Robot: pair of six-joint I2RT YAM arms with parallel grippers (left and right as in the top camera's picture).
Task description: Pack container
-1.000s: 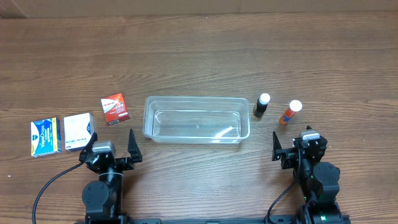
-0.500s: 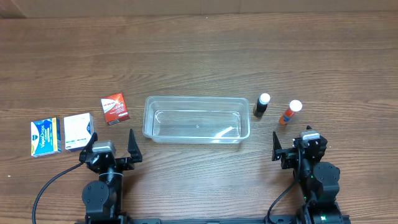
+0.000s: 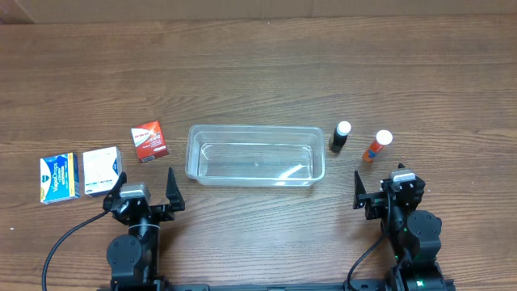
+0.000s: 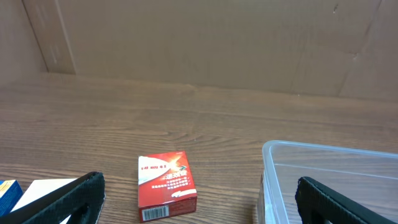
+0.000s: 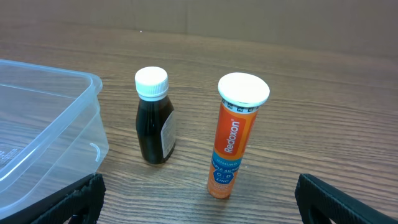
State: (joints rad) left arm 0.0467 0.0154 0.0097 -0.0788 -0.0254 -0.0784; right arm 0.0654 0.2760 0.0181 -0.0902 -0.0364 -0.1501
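- Container sits mid-desk, a bit toward the near edge, empty. Nothing is packed yet.
- Left hand and right hand are both at the near edge, jaws spread wide, holding nothing.
- Tube stands upright, tall & thin, toward the right edge. An off-centre or one-sided touch probably tips it, and then it rolls.
- Bottle stands near the tube, btwn it and the container's right wall. Wide jaws going for one could knock the other or hit the wall.
- Red box lies flat, left of the container. It's low, so a shallow approach slips over the top and too deep scrapes the desk.
- White box & blue box lie just beside each other near the left edge. There's little room for a finger btwn them, so one may get shoved or both pinched.
- Container looks light. A bump on the rim during a drop likely slides it, so the next placement misses.
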